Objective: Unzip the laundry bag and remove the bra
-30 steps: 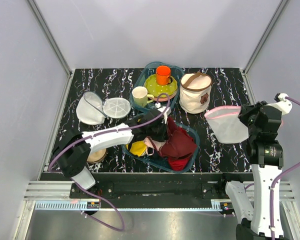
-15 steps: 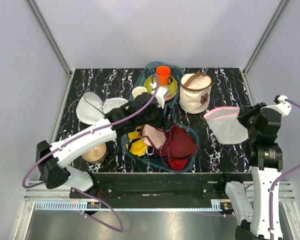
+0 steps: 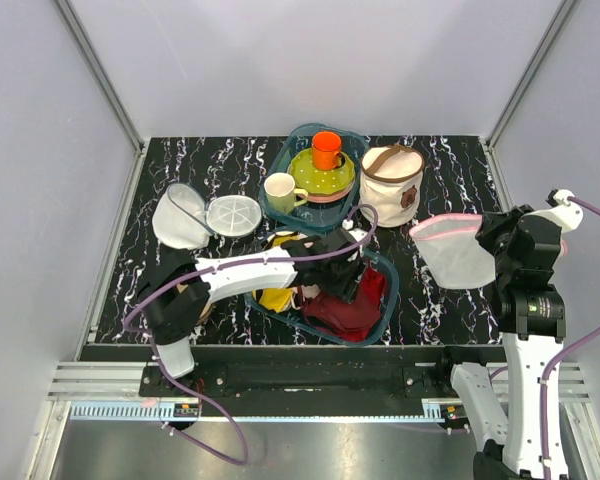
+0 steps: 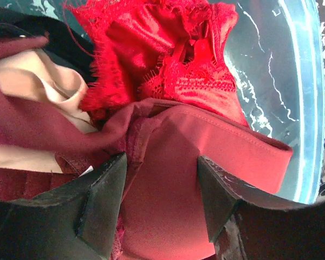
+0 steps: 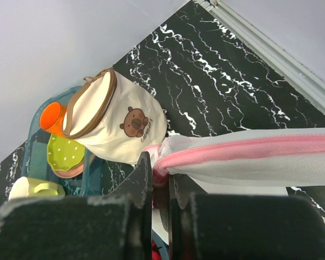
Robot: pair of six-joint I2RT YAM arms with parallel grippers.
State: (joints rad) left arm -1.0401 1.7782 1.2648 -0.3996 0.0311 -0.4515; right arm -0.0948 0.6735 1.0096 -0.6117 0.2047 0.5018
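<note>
The laundry bag (image 3: 455,252), white mesh with pink zip trim, hangs at the right, its mouth open. My right gripper (image 3: 492,233) is shut on the pink trim at its rim (image 5: 216,151), and the fingers (image 5: 145,172) pinch the zip's end. My left gripper (image 3: 345,275) stands open low over the clothes in the teal basket (image 3: 392,290). In the left wrist view its fingertips (image 4: 115,165) flank a dark red cloth (image 4: 168,189) without closing on it. A pale pink piece, likely the bra (image 4: 27,81), lies at the left under dark red fabric. Bright red lace (image 4: 168,49) lies beyond.
Behind the basket a teal tray (image 3: 280,160) holds a green plate, an orange cup (image 3: 327,149) and a cream mug (image 3: 280,190). A cream basket with brown straps (image 3: 391,185) stands beside it. A plain white mesh pouch (image 3: 177,218) and disc (image 3: 233,215) lie at the left.
My left gripper opened, rose toward the mug, then swung down over the right part of the basket onto the dark red cloth. The right gripper and bag stayed put.
</note>
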